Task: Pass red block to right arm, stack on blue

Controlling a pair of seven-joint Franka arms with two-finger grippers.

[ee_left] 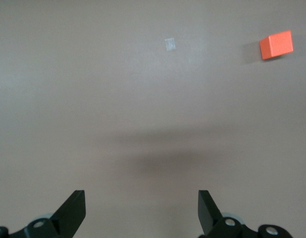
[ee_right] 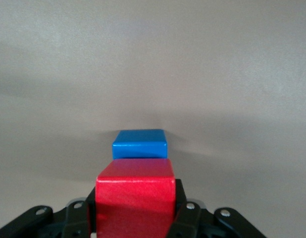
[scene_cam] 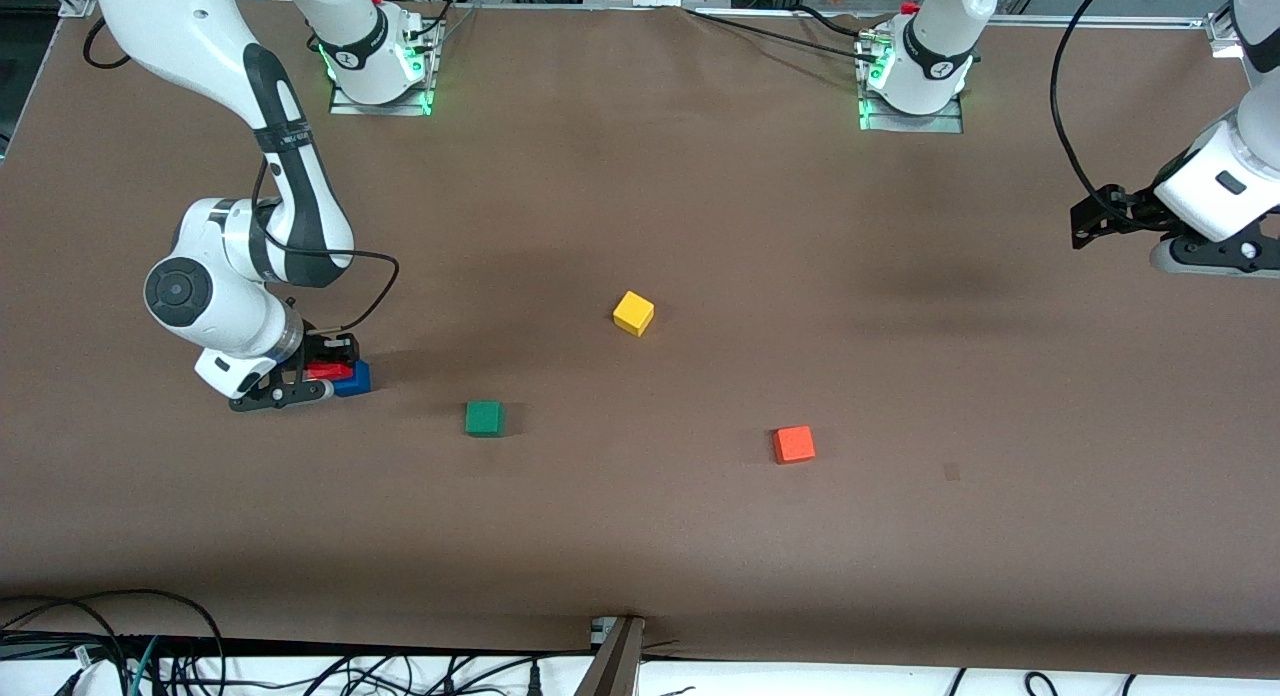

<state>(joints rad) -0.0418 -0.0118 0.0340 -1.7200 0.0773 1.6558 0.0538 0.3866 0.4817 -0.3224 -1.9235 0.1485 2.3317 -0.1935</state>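
My right gripper (scene_cam: 322,370) is shut on the red block (scene_cam: 330,370), low over the table at the right arm's end. In the right wrist view the red block (ee_right: 135,198) sits between the fingers (ee_right: 185,213). The blue cube (scene_cam: 354,380) rests on the table under the red block, and it also shows in the right wrist view (ee_right: 140,144). I cannot tell if the two blocks touch. My left gripper (scene_cam: 1088,222) waits open and empty above the table at the left arm's end, and the left wrist view (ee_left: 141,208) shows only bare table between its fingers.
A green cube (scene_cam: 484,417), a yellow cube (scene_cam: 633,313) and an orange cube (scene_cam: 793,444) lie apart on the brown table (scene_cam: 640,536). The orange cube also shows in the left wrist view (ee_left: 276,44), near a small pale mark (ee_left: 170,44).
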